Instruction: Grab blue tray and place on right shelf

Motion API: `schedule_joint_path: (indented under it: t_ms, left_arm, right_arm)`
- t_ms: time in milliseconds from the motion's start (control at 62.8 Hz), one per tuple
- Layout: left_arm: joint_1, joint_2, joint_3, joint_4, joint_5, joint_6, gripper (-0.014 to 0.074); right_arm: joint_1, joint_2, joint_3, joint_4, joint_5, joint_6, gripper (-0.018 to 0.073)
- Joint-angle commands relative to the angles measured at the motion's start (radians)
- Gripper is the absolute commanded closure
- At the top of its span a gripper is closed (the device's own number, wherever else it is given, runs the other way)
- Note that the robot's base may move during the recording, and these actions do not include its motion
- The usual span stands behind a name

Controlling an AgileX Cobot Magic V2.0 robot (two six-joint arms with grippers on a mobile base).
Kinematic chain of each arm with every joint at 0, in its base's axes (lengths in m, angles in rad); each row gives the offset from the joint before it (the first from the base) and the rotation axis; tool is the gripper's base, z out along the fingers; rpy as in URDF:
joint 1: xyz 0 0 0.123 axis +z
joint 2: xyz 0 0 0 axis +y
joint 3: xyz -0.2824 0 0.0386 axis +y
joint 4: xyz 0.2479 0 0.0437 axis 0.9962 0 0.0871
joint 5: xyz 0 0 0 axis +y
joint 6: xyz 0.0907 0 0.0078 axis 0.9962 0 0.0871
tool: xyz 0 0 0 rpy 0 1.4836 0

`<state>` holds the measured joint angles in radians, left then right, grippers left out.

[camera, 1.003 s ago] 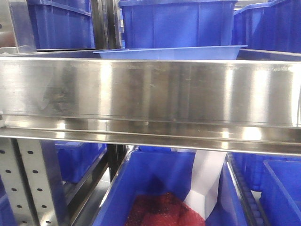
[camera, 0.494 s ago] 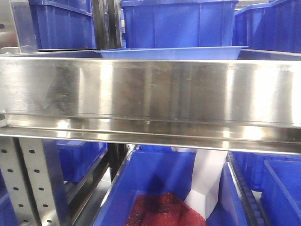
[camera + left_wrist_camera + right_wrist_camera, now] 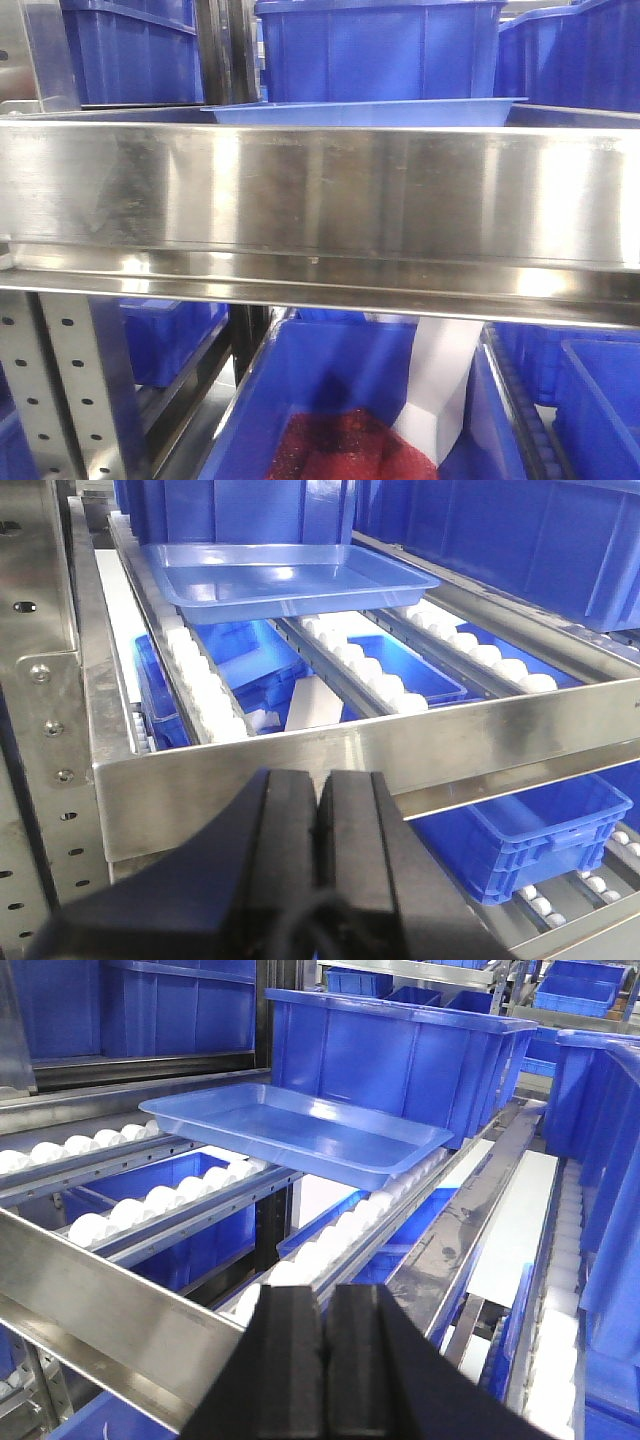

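The light blue tray [image 3: 285, 578] lies flat on the white rollers of the steel shelf [image 3: 330, 760], well behind its front lip. It shows in the right wrist view [image 3: 295, 1130] and as a thin rim above the lip in the front view [image 3: 365, 111]. My left gripper [image 3: 322, 780] is shut and empty, just in front of the lip, apart from the tray. My right gripper [image 3: 326, 1295] is shut and empty, over the front lip [image 3: 110, 1300], short of the tray.
Deep dark-blue bins [image 3: 395, 1045] stand right behind the tray and along the right side [image 3: 520, 540]. More blue bins sit on the level below [image 3: 520, 825]. One bin holds red mesh [image 3: 350, 450]. A perforated steel upright [image 3: 35, 680] stands at left.
Both my grippers have moved across, sunk a little and turned, besides a slight shift of the front view between one second ago and half a second ago.
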<state>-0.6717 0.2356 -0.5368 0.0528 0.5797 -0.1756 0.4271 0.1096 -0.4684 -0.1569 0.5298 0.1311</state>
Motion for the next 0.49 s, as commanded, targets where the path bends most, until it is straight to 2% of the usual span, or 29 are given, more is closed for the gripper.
schedule_joint_path:
  t_ms: [0, 80, 159, 239, 350, 478]
  left_arm:
    - [-0.006, 0.011, -0.020, -0.008, -0.085, 0.005, 0.0645]
    - [0.013, 0.006, -0.014, -0.018, -0.078, 0.005, 0.0645]
    - [0.085, -0.024, 0.004, -0.016, -0.085, 0.010, 0.0645]
    - [0.192, -0.076, 0.045, -0.047, -0.103, 0.075, 0.0645]
    - [0.360, -0.158, 0.142, -0.145, -0.161, 0.183, 0.0645]
    - [0.522, -0.252, 0.285, -0.221, -0.284, 0.244, 0.0645]
  right_arm:
    - [0.002, 0.012, -0.023, -0.013, -0.095, -0.011, 0.0539]
    - [0.002, 0.012, -0.023, -0.013, -0.095, -0.011, 0.0539]
    - [0.002, 0.012, -0.023, -0.013, -0.095, -0.011, 0.0539]
    - [0.002, 0.012, -0.023, -0.013, -0.095, -0.011, 0.0539]
    - [0.002, 0.012, -0.023, -0.013, -0.095, -0.011, 0.0539]
    - [0.002, 0.012, -0.023, -0.013, -0.095, -0.011, 0.0539]
